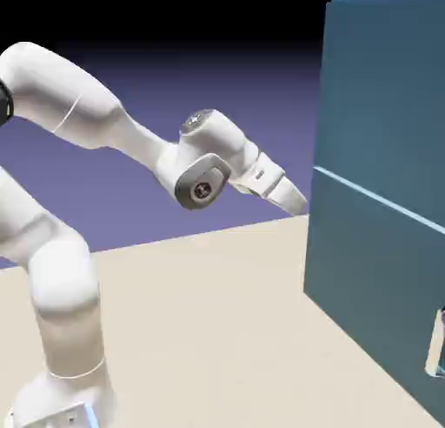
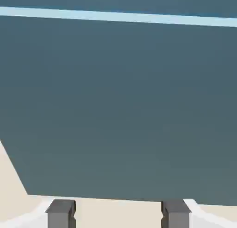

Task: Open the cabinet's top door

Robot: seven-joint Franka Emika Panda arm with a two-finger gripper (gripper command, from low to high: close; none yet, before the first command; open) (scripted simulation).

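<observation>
The cabinet (image 1: 374,244) fills the exterior view's right side, its near-left vertical edge running from the top down to a lower corner on the pale floor (image 1: 200,331), and its bottom edge slanting from that corner down toward the lower right. The top door (image 1: 382,96) is the upper teal-blue panel, above a pale seam (image 1: 378,198) that slopes down to the right; the lower panel (image 1: 374,278) lies beneath it, with a pale handle (image 1: 435,344) at the picture's right border. The top door's handle is not in sight. Between the white arm (image 1: 148,148) and the cabinet's near-left edge there is a narrow strip of open room, the hand pointing down and to the right at about the seam's height or a little under it. Bare floor spreads below the hand and left of the cabinet. In the hand view the seam crosses near the top, the lower panel fills most of the picture, and its corner and bottom edge show low down, with floor beyond. The gripper (image 2: 118,214) is wide open, its two grey fingertips (image 2: 61,214) well apart, with nothing held between them.
</observation>
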